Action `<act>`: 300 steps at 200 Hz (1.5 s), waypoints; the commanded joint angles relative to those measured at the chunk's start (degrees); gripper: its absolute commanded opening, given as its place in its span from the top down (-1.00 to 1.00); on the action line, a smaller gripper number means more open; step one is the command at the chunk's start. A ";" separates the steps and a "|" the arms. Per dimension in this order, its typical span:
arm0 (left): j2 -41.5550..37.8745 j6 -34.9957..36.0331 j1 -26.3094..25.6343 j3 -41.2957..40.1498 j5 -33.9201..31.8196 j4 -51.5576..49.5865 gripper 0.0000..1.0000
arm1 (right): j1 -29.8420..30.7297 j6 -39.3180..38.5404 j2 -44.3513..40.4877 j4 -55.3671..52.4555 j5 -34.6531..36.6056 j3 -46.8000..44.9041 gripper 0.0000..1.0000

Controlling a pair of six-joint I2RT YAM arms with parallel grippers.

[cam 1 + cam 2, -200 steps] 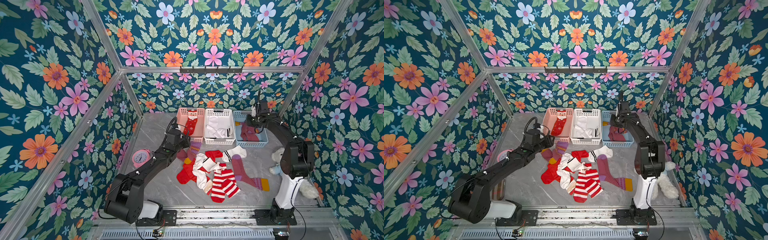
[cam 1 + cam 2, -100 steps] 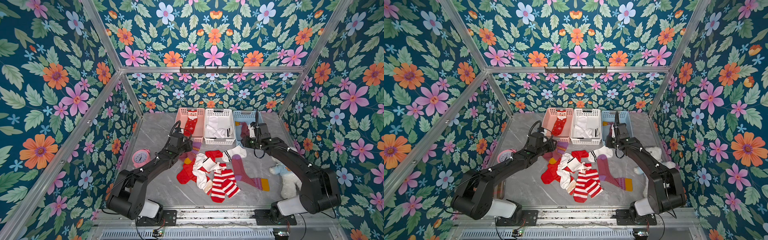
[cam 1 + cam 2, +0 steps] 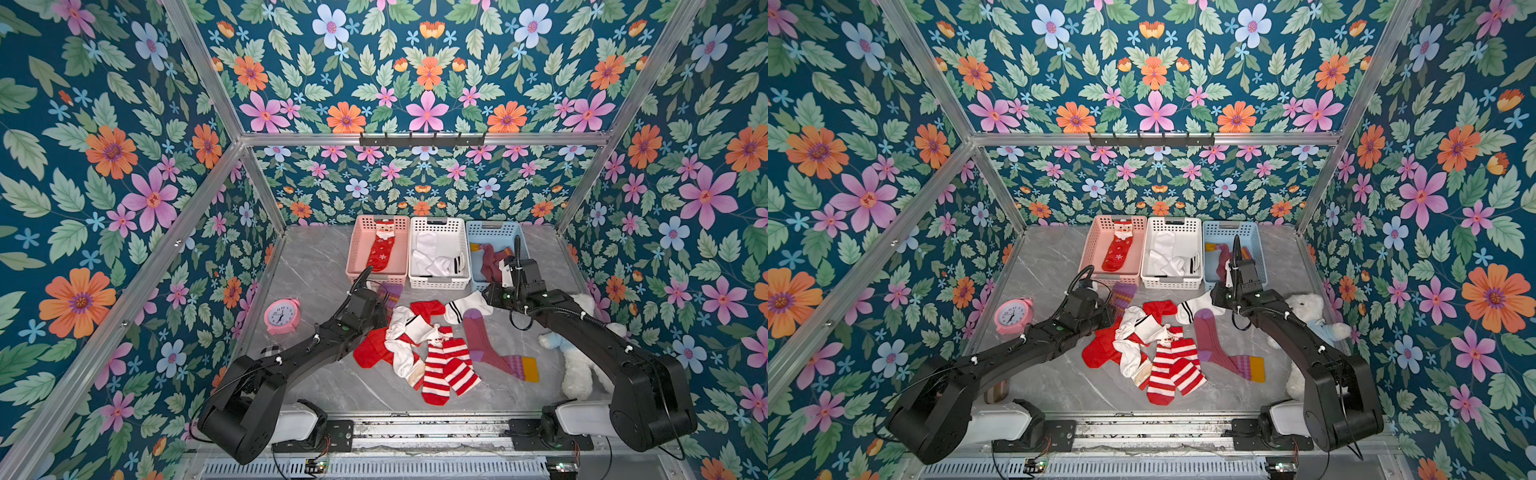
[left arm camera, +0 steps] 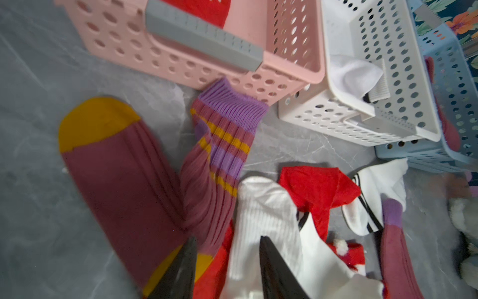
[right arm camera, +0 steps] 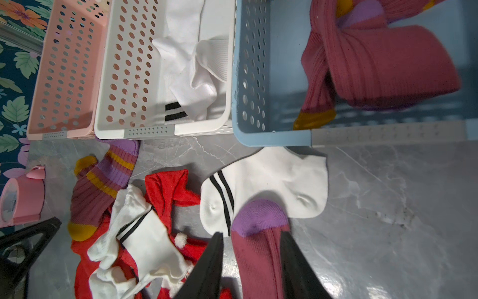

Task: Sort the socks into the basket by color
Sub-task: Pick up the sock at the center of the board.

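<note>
We see teal floral wallpaper (image 3: pixel 424 62) on all walls, aluminium frame bars (image 3: pixel 291 139), a black hook rail (image 3: pixel 422 140) far back, and grey marbled floor (image 3: pixel 316 270).

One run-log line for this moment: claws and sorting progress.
left claw: open over sock pile | right claw: open, straddling maroon sock | baskets: some socks in each
</note>
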 commanded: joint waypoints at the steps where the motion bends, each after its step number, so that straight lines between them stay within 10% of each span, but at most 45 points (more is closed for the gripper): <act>1: -2.23 -3.92 -0.47 -2.26 -2.92 -1.68 0.13 | 0.09 1.14 -0.11 1.66 -0.45 -0.15 0.22; 300: -5.36 -6.79 -0.76 -8.04 -5.35 -3.53 0.24 | 2.40 3.70 1.70 3.86 -0.65 -0.56 0.22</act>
